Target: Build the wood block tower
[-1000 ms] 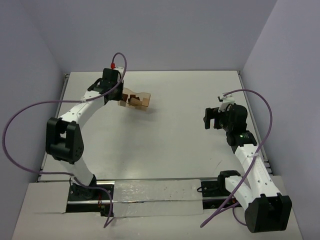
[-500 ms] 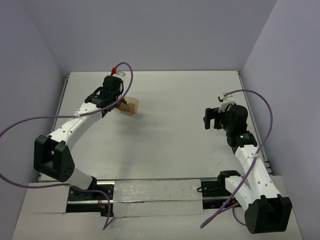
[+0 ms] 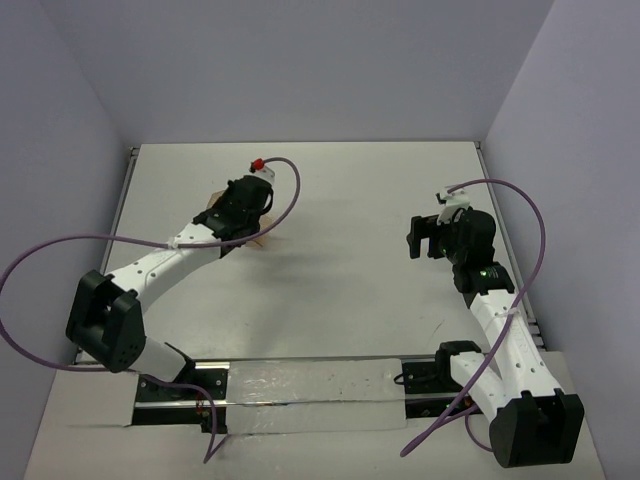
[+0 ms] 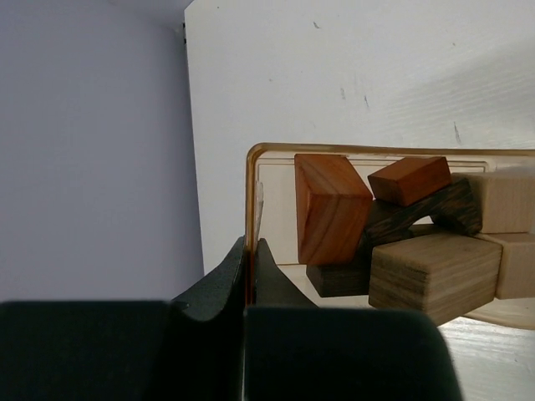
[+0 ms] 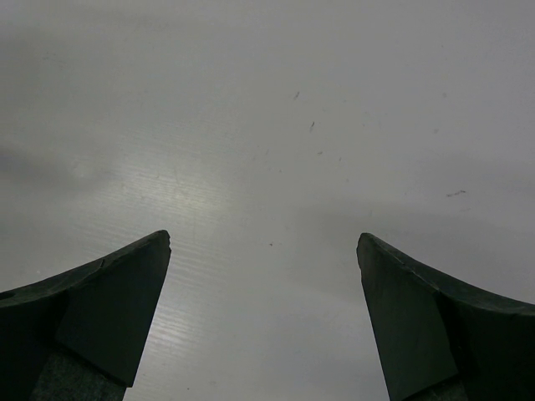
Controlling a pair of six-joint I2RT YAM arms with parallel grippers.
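At tray rim [image 4: 248, 180], outstretched left tool [image 4: 249, 249]

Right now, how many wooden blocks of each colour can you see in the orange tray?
Reddish-brown blocks: 2
Dark brown blocks: 2
Tan blocks: 3
Total: 7 blocks showing in the tray; more may hide underneath or past the picture's edge.
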